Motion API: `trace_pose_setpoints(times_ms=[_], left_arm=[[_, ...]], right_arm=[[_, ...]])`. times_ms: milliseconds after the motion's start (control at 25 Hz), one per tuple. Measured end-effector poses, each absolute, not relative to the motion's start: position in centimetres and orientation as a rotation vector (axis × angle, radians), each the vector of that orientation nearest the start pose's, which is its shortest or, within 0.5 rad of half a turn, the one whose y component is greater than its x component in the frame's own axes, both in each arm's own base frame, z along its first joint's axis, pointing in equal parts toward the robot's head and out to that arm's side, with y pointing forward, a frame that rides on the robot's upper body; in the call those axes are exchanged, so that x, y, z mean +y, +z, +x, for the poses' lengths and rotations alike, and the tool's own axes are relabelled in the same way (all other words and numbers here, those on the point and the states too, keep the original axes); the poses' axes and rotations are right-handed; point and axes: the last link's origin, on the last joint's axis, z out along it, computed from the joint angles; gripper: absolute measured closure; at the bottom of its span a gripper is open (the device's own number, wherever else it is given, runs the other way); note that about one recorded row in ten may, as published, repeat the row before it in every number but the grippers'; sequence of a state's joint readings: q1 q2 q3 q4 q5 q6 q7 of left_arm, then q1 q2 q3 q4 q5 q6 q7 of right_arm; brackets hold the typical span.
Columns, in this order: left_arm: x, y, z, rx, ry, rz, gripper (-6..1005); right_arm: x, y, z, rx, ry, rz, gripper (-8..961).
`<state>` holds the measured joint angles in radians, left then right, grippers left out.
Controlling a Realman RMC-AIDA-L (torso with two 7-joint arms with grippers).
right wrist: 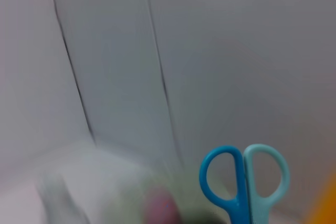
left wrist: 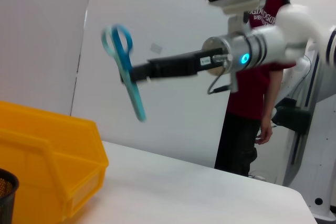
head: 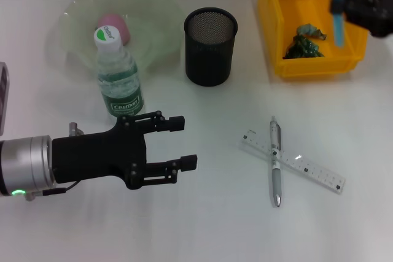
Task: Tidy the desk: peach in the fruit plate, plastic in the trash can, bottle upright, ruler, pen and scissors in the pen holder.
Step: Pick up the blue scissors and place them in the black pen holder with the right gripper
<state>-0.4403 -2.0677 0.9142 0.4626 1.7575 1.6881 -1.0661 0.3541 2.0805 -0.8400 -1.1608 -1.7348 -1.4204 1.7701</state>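
- The left gripper sits at about 8 o'clock over the white worktop, its black fingers spread wide and holding nothing, pointing toward 3 o'clock.
- Just beyond it, at 10 o'clock, the bottle stands upright with its white cap on, touching the front edge of the pale green fruit plate.
- The pink peach lies in the plate, right behind the bottle cap.
- The black mesh pen holder stands at 12 o'clock, between the plate and the yellow bin.
- At about 4 o'clock the pen lies across the clear ruler, the two forming a cross on the worktop.
- The yellow trash can stands at 1 o'clock with crumpled green plastic inside.
- The right gripper is at 2 o'clock, raised above the can's far side, clamped on the blue scissors, which hang blades down.
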Motion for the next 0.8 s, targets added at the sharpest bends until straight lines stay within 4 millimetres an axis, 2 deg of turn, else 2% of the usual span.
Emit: trace_pose_setpoints(times_ms=[80, 120, 160, 240, 280, 320, 360, 520, 800], left_arm=[[27.2, -3.4, -26.1, -0.400, -0.980, -2.838, 255], [27.2, -3.4, -26.1, -0.402, -0.980, -2.838, 255], [27.2, -3.4, -26.1, -0.403, -0.981, -2.838, 255], [27.2, -3.4, -26.1, -0.404, -0.982, -2.838, 255], [27.2, -3.4, -26.1, -0.404, -0.982, -2.838, 255], [27.2, -3.4, -26.1, -0.404, -0.983, -2.838, 255], [27.2, -3.4, -26.1, -0.405, -0.986, -2.839, 254], [27.0, -3.4, -26.1, -0.404, -0.996, -2.842, 254], [26.8, -3.4, -26.3, -0.414, -0.995, -2.839, 254]], right_arm=[[35.4, 7.0, 23.4, 0.655, 1.020, -2.330, 720], [36.2, 5.2, 23.2, 0.650, 1.159, -2.275, 719], [36.2, 5.2, 23.2, 0.650, 1.159, -2.275, 719], [37.5, 2.5, 22.4, 0.666, 1.235, -2.235, 718], [37.5, 2.5, 22.4, 0.666, 1.235, -2.235, 717], [38.7, 1.2, 21.6, 0.683, 1.228, -2.227, 716], [38.7, 1.2, 21.6, 0.683, 1.228, -2.227, 716], [41.1, -1.6, 19.8, 0.741, 1.138, -2.247, 714], [42.2, -3.4, 18.0, 0.733, 1.023, -2.338, 710]])
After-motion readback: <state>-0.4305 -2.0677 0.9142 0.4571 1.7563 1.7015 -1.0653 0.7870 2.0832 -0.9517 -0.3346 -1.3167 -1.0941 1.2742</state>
